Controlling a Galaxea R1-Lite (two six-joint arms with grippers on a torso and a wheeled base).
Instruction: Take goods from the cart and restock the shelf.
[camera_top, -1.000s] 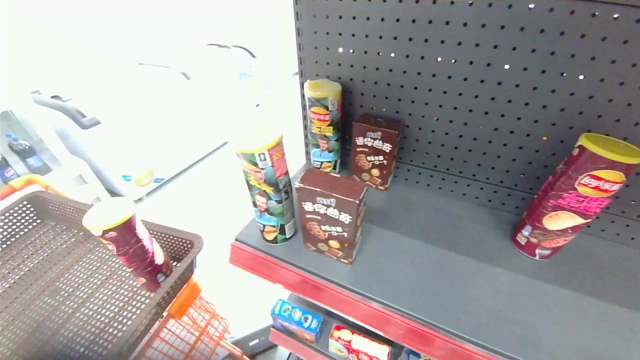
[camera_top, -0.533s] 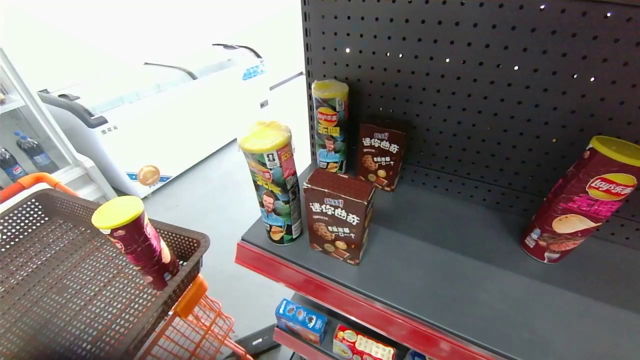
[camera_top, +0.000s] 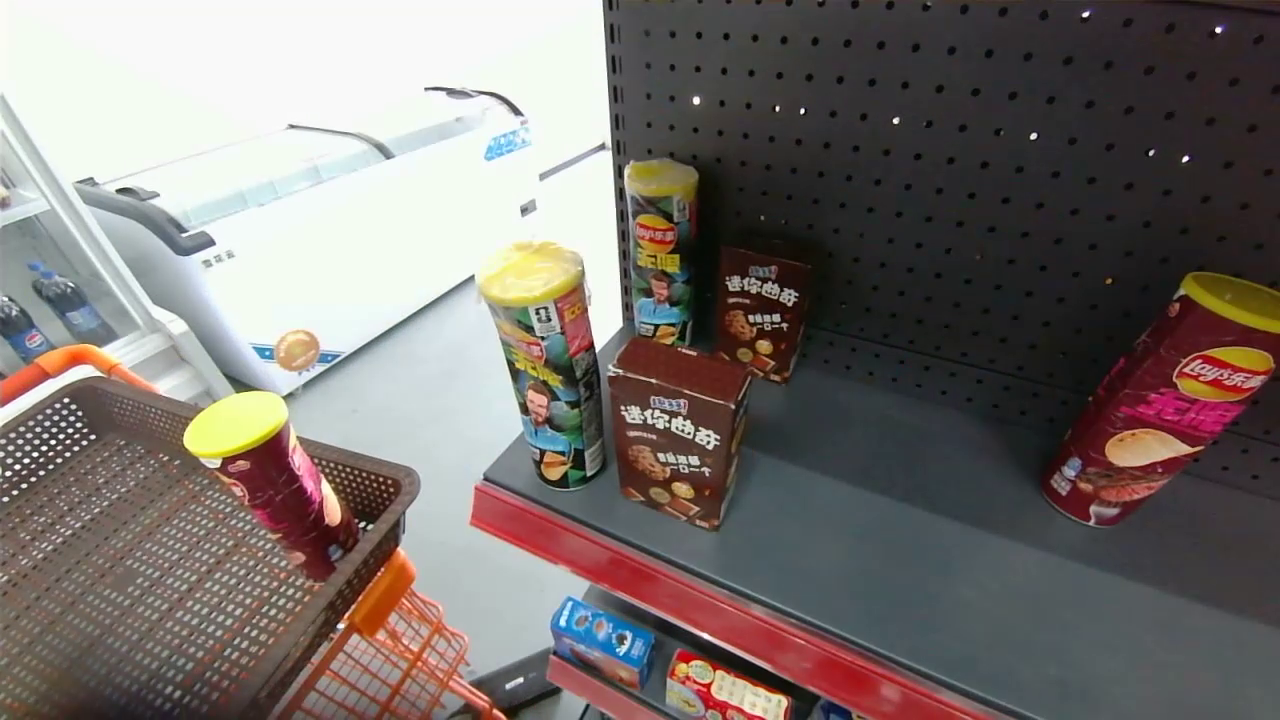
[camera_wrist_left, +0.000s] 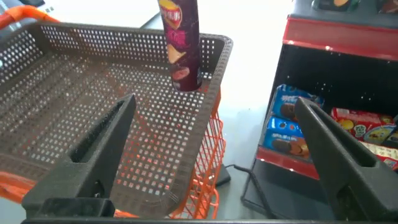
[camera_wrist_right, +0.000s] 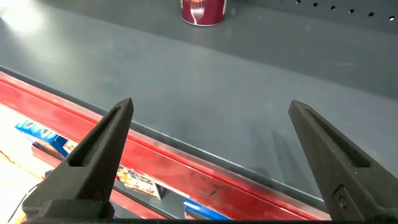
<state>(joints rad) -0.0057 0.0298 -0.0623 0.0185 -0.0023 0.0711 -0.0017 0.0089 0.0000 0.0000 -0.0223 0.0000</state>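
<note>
We see the maroon chip can (camera_top: 270, 485) standing in the brown basket (camera_top: 90, 560) on the orange cart (camera_top: 400, 650), at about 8 o'clock in the head view. It sits close to the basket's corner nearest the shelf (camera_top: 900, 560). The left gripper (camera_wrist_left: 214, 104) hangs above that basket with its fingers spread wide and nothing between them, and the can (camera_wrist_left: 182, 46) is well beyond its tips.

The shelf takes up the 3 to 5 o'clock part of the head view. At its end nearest the cart, a green chip can (camera_top: 545, 365) stands just beside a brown biscuit box (camera_top: 680, 445). Behind them, toward 12 o'clock, a second green can (camera_top: 661, 250) and a second brown box (camera_top: 762, 312) stand against the pegboard (camera_top: 950, 150). At 3 o'clock another maroon can (camera_top: 1160, 400) stands apart from the rest (it looks tilted, though we cannot tell whether it truly leans).

The right gripper (camera_wrist_right: 211, 107) is over the shelf's red front edge (camera_wrist_right: 186, 155), its fingers wide apart and holding nothing.
</note>
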